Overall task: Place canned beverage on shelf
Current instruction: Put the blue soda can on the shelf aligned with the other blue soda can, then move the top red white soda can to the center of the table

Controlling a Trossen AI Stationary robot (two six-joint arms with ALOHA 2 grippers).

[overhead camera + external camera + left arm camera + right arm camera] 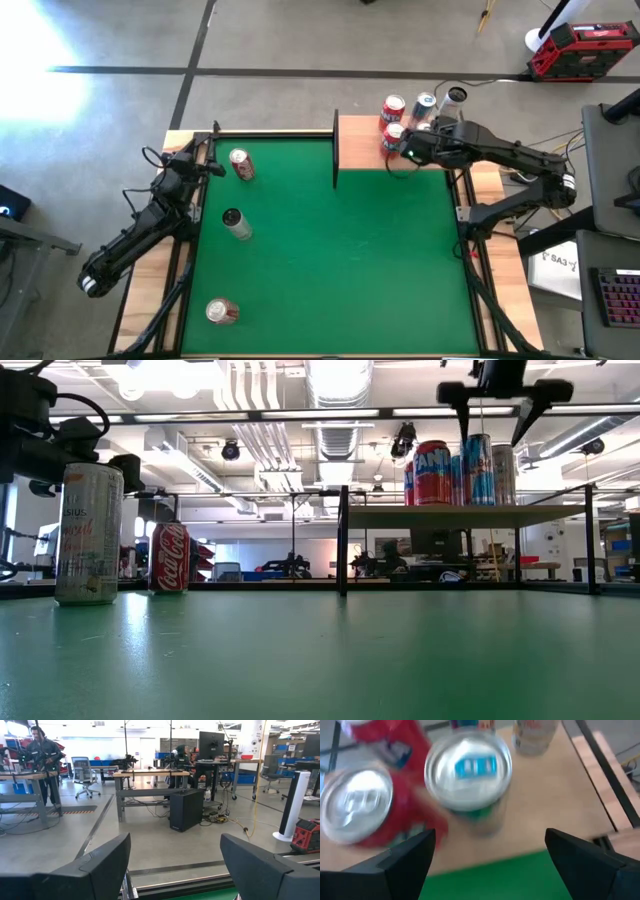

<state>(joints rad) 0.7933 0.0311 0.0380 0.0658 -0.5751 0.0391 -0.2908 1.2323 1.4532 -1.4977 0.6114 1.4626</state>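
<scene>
The right pincer (485,855) hangs above the shelf (362,142), fingers apart, over an upright can (468,780) standing among other cans (392,108). The left pincer (205,160), fingers partly open and empty, waits at the worktop's (330,250) far-left corner.

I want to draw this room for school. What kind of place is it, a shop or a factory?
Probably a robot lab or workshop, not a shop. Workbenches with a computer monitor stand on a bare concrete floor, bare pipes and ducts run along the ceiling, and an office chair sits nearby.
</scene>
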